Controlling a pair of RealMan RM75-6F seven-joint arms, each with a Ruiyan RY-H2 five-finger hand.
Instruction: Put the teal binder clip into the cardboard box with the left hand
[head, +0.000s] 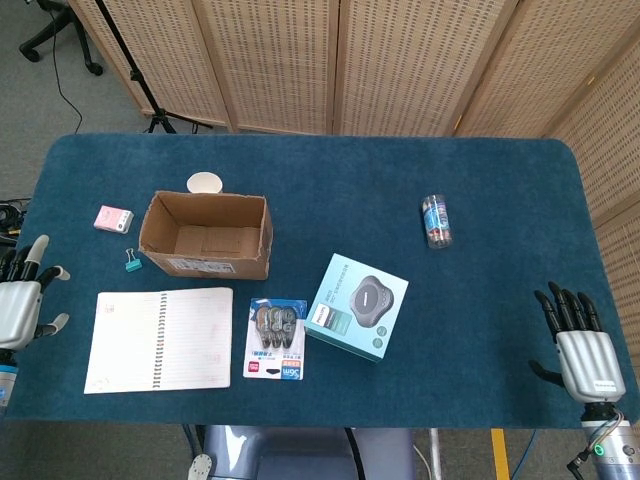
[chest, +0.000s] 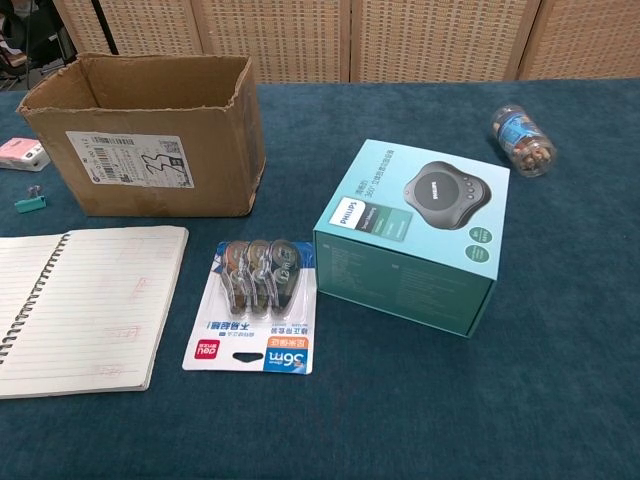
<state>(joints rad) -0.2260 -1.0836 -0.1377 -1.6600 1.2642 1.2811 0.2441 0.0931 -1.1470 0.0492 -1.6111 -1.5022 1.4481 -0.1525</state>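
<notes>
- Lying on the blue felt worktop (head: 330, 170), the small teal binder clip (head: 132, 262) sits just beside the left end wall of the open brown cardboard box (head: 206, 235), between the box and the pink eraser pack (head: 112, 219), and just above the open spiral notebook (head: 160, 338).
- In the chest view the same clip (chest: 31, 200) rests low at the box's (chest: 150, 135) left corner, with its wire handles pointing up.
- Judging by its size, the clip should be very light and rigid; its body is probably smooth painted metal and a little slippery, and it is not fragile.
- The soft cloth beneath it may let it slide or tip if it is nudged rather than pinched.
- A sensible hold is a thumb-and-finger pinch across the raised wire handles or across the flat sides of the body, coming from the open left side, away from the box wall.
- The left hand (head: 20, 298) hovers at the worktop's left edge, well apart from the clip, fingers loosely spread and holding nothing.
- The right hand (head: 574, 340) is at the near right corner, fingers spread and empty, touching none of the objects.
- The box stands open-topped, so the drop should be simple once the clip is lifted.
</notes>
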